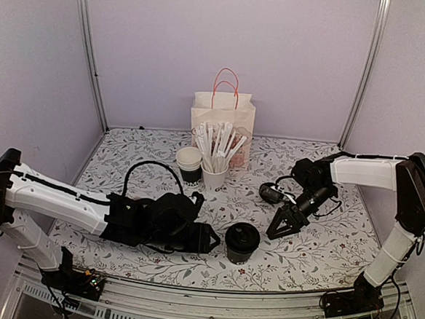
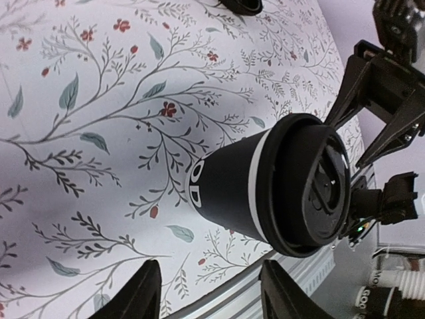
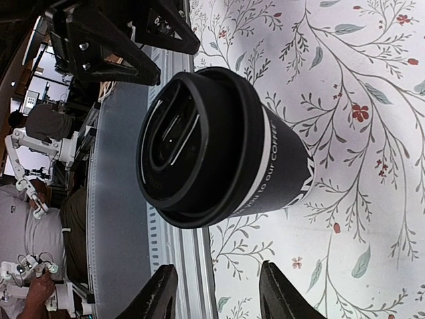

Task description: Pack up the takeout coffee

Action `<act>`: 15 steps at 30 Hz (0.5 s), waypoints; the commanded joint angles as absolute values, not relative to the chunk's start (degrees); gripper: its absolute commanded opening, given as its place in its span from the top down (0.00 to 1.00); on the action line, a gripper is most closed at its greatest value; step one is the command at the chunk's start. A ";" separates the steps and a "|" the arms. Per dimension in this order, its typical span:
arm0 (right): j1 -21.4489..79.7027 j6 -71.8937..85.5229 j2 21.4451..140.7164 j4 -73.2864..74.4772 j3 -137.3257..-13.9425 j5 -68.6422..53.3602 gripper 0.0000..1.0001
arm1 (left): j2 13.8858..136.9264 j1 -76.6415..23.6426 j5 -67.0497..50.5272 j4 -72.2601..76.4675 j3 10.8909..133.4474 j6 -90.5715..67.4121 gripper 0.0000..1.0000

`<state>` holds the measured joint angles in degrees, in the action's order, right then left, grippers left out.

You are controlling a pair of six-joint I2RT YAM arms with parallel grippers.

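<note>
The takeout coffee [image 1: 242, 242], a black paper cup with a black lid, stands upright near the table's front edge, between my two grippers. My left gripper [image 1: 211, 240] lies low just to its left, open, with nothing between its fingers. From the right, my right gripper [image 1: 275, 232] points down toward the cup, also open and empty. In the left wrist view the coffee [image 2: 265, 186] sits ahead of the left gripper [image 2: 212, 296], apart from the fingertips. The right wrist view shows the coffee [image 3: 219, 146] beyond the right gripper [image 3: 219, 296], untouched.
A white paper bag [image 1: 222, 120] with orange handles stands at the back centre. In front of it are a stack of lidless cups [image 1: 189, 165] and a white cup of wrapped sticks [image 1: 215, 176]. The table's metal front rail [image 1: 210, 294] runs just in front of the coffee.
</note>
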<state>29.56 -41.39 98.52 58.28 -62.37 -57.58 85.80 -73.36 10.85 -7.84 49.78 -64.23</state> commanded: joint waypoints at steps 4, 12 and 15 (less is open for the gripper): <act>29.31 -34.89 101.65 52.92 -65.75 -56.63 0.60 | 86.29 -71.83 5.18 6.51 45.10 -70.00 0.53; 29.27 -32.90 104.69 52.61 -67.95 -59.40 0.63 | 86.91 -71.12 3.21 8.77 45.84 -69.17 0.59; 29.27 -32.70 105.16 52.56 -68.11 -60.03 0.63 | 87.93 -70.82 2.63 8.97 46.31 -68.87 0.60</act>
<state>29.45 -33.80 104.03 53.43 -66.48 -57.89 86.13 -71.94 4.27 6.72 45.39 -69.08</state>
